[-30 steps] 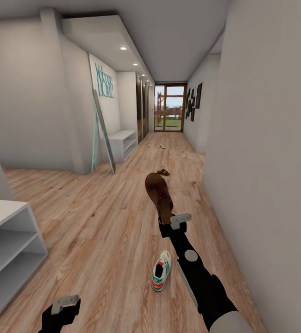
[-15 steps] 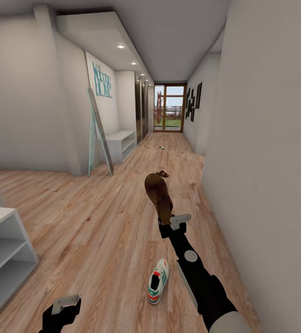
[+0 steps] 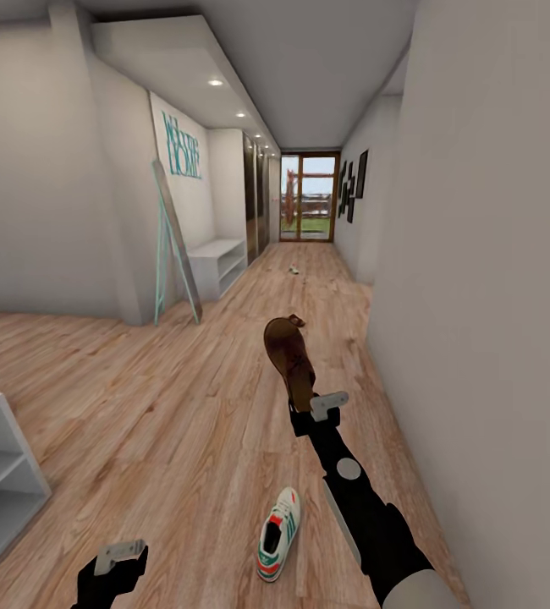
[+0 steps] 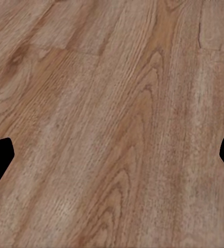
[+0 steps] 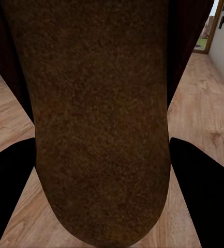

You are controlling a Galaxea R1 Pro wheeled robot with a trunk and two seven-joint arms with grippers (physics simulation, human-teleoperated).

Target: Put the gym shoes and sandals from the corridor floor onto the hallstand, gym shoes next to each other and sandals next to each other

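- The right gripper [image 3: 313, 404] pinches the heel end of a brown sandal [image 3: 289, 356], held up above the corridor floor [image 3: 173, 406], toe pointing away down the hall.
- The left gripper [image 3: 116, 562] hovers low at the near left, fingers spread, nothing between them.
- A gym shoe [image 3: 276, 534] lies on the floor, near, just left of the right arm.
- A second sandal [image 3: 294, 320] lies farther along.
- The hallstand [image 3: 218, 262] stands far left, under teal letters [image 3: 180, 145].
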